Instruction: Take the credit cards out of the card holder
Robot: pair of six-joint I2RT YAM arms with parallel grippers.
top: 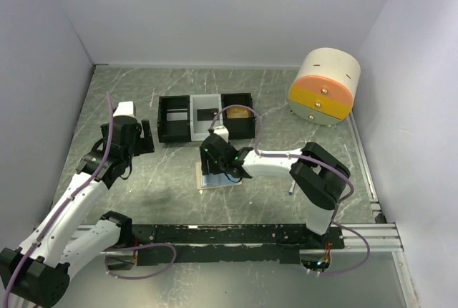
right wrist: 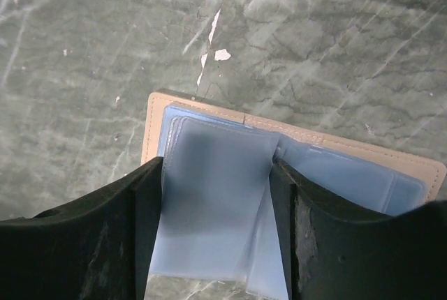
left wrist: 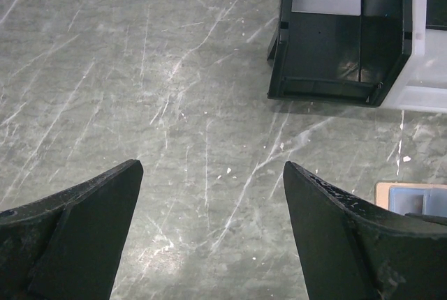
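The tan card holder (top: 223, 183) lies open on the table in front of the tray, its pale blue inside up (right wrist: 349, 174). My right gripper (right wrist: 216, 166) is down over it. Both black fingers (right wrist: 143, 209) press the side edges of a translucent blue sleeve (right wrist: 216, 202) that stands up from the holder toward the camera. I cannot make out any credit cards through the sleeves. My left gripper (left wrist: 213, 167) hovers open over bare table to the left, nothing between its fingers. The holder's corner (left wrist: 412, 199) shows at the right edge of the left wrist view.
A three-compartment black-and-white tray (top: 207, 117) stands behind the holder, with something orange (top: 240, 113) in its right bay. A round cream drum with orange and green drawers (top: 325, 86) sits at the back right. A black rail (top: 250, 235) runs along the near edge.
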